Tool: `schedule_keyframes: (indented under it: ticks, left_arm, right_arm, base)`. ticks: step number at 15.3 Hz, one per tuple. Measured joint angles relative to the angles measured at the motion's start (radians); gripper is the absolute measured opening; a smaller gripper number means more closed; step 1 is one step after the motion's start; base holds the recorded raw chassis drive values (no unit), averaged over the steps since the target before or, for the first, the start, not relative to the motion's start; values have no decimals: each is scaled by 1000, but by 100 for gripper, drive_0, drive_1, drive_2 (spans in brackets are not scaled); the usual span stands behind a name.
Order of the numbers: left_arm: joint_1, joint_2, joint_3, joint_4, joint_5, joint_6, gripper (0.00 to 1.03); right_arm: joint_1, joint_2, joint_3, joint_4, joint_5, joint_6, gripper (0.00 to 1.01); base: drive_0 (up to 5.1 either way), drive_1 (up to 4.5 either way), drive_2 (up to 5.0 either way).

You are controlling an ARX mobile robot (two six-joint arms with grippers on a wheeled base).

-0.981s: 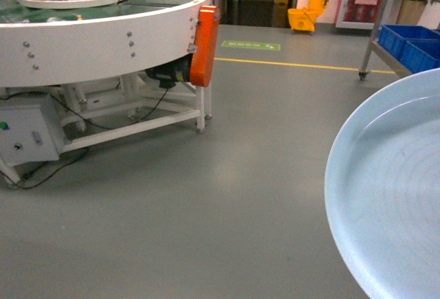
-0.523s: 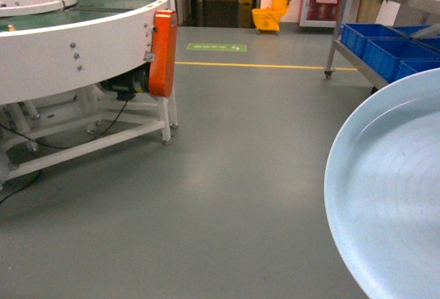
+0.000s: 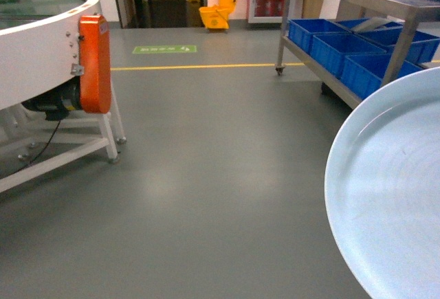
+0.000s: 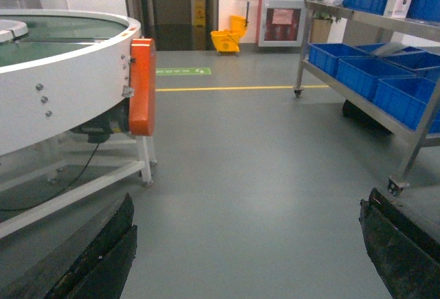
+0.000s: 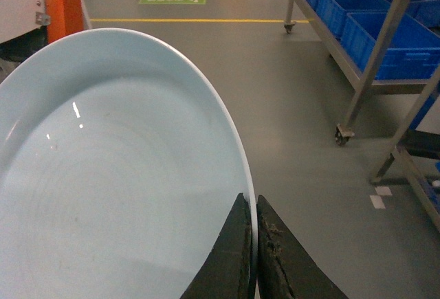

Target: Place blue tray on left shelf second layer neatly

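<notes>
Swinging right, the view gains shelf while right tool stays pinching blue tray; left tool spread.

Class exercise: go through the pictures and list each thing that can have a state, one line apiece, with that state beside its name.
blue tray: carried, rim clamped, nothing on it.
right pincer: shut on the tray's rim.
left pincer: open, holding nothing.
steel shelf cart: stands on the floor, loaded with crates.
blue crates: sitting on the cart's shelves.
yellow mop bucket: upright by the far wall.
</notes>
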Motion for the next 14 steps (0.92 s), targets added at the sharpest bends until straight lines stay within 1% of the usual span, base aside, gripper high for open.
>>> schedule_keyframes:
  ticks: [14]
  left_arm:
    - [0, 0, 0, 1, -1, 0, 98]
  right_arm:
    - [0, 0, 0, 0, 0, 0, 2]
  base:
    - [-166, -166, -166]
